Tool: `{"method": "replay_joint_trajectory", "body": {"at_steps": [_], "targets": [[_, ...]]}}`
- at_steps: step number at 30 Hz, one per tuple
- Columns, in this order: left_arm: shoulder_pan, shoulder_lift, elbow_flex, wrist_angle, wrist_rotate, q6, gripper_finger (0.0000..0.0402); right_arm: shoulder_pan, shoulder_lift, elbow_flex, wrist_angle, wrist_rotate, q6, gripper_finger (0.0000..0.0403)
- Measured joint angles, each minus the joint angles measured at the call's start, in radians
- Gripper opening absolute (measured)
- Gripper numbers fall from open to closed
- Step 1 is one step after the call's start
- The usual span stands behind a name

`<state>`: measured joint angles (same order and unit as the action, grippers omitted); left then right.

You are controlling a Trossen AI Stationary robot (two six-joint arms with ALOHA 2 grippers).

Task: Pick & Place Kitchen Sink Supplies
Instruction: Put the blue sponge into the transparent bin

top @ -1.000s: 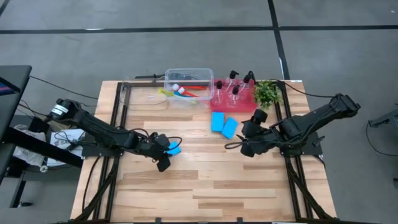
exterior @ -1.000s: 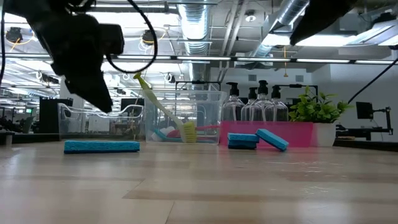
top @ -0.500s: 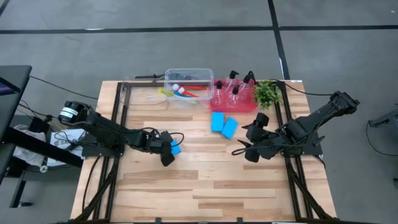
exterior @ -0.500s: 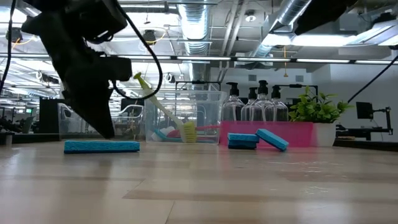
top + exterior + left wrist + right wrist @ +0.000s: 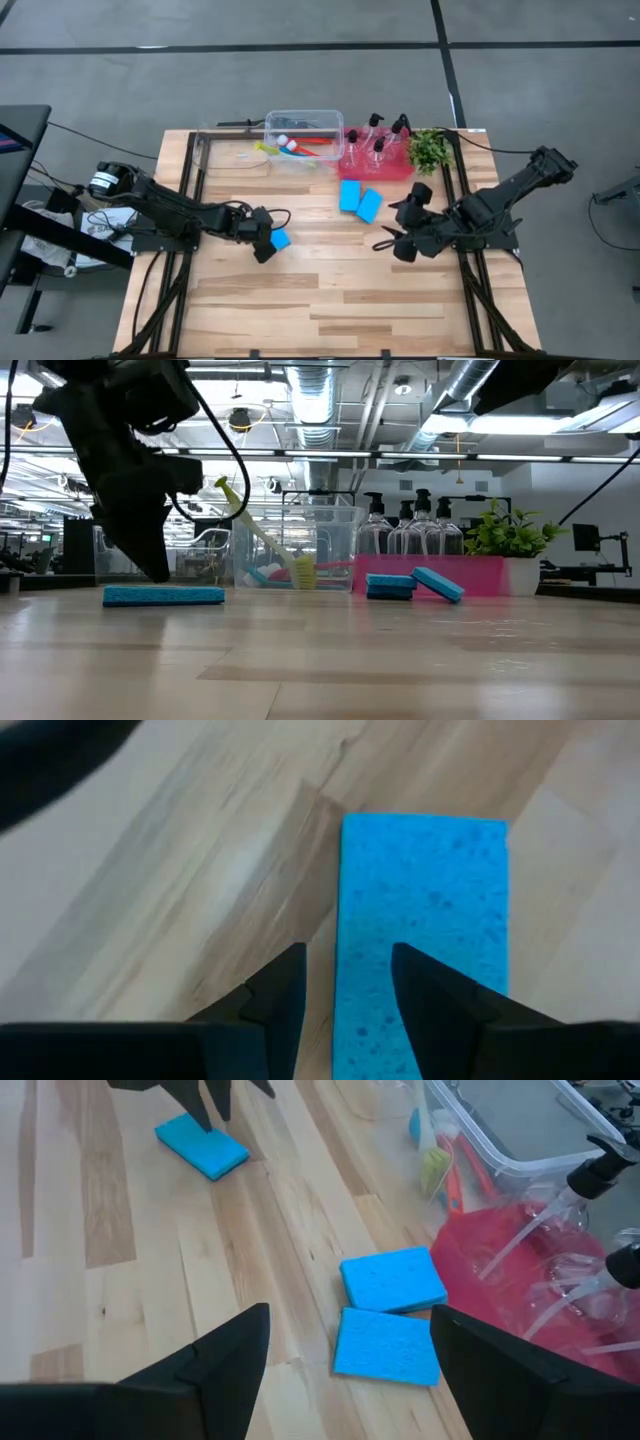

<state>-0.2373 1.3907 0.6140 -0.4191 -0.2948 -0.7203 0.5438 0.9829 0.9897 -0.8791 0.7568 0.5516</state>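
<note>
- My table [image 5: 330, 300] is pale wood in long butted planks, set on a grey floor crossed by dark lines.
- My left gripper [image 5: 264, 247] hangs low over a blue sponge [image 5: 425, 920] lying flat mid-table; the fingers [image 5: 280, 995] stand slightly parted, one above bare wood, one above the sponge, pinching nothing.
- My right gripper [image 5: 345, 1355] is spread wide and empty, near the two other sponges [image 5: 358, 201], which lie touching just in front of the red tray [image 5: 352, 165].
- Four pump bottles [image 5: 405, 528] stand in that tray; the brushes [image 5: 292, 146] rest in the clear tub [image 5: 303, 122] beside it, a leafy plant [image 5: 429, 148] at the tray's other side.
- Beyond the table edge, the low view shows ceiling ducts [image 5: 315, 405], strip lights and desks.
</note>
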Motion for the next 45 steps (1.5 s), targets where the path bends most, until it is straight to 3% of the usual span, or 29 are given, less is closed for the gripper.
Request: {"method": "replay_joint_trajectory", "body": {"at_steps": [6,16,26,45], "targets": [[0.017,0.000,-0.044,0.082,0.098,-0.022,0.0150,0.000,0.001,0.000,0.001,-0.001,0.011,0.0270],[0.033,-0.006,-0.147,0.172,0.119,-0.149,0.0142,0.000,0.001,0.000,0.001,-0.001,0.007,0.0270],[0.028,-0.003,-0.156,0.304,0.153,-0.152,0.0011,0.000,0.001,0.000,0.001,-0.001,0.007,0.0270],[0.029,-0.002,-0.159,0.762,0.131,-0.085,0.0007,0.000,0.001,0.000,0.007,-0.001,0.008,0.0270]]}}
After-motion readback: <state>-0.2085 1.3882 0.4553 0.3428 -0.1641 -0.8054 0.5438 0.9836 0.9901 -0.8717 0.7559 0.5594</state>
